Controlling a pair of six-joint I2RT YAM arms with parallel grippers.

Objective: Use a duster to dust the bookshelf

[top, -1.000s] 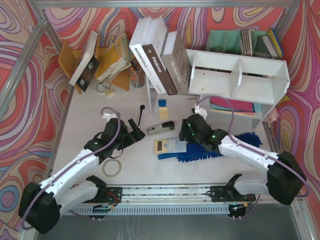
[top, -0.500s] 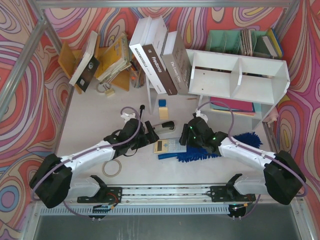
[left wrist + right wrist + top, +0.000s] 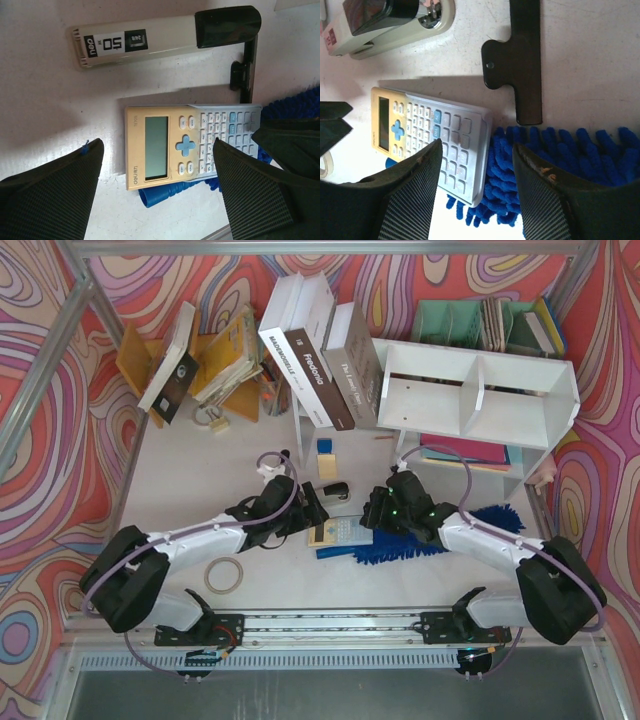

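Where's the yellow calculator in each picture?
Top external: calculator just below the middle.
Left wrist: calculator in the middle.
Right wrist: calculator left of centre.
Shared landmark: the blue duster poking out from under it in every view.

The duster [image 3: 390, 553] shows only in pieces: from above, the right arm [image 3: 485, 542] covers the middle of its fluffy head, and the calculator [image 3: 338, 532] lies over part of its handle, leaving a short blue end at the near side. In the right wrist view the head runs off the right and lower edges, the stapler [image 3: 390, 22] is cut by the top-left corner, and the black clip [image 3: 522, 60] by the top edge. The calculator's key labels are too small to read from above.
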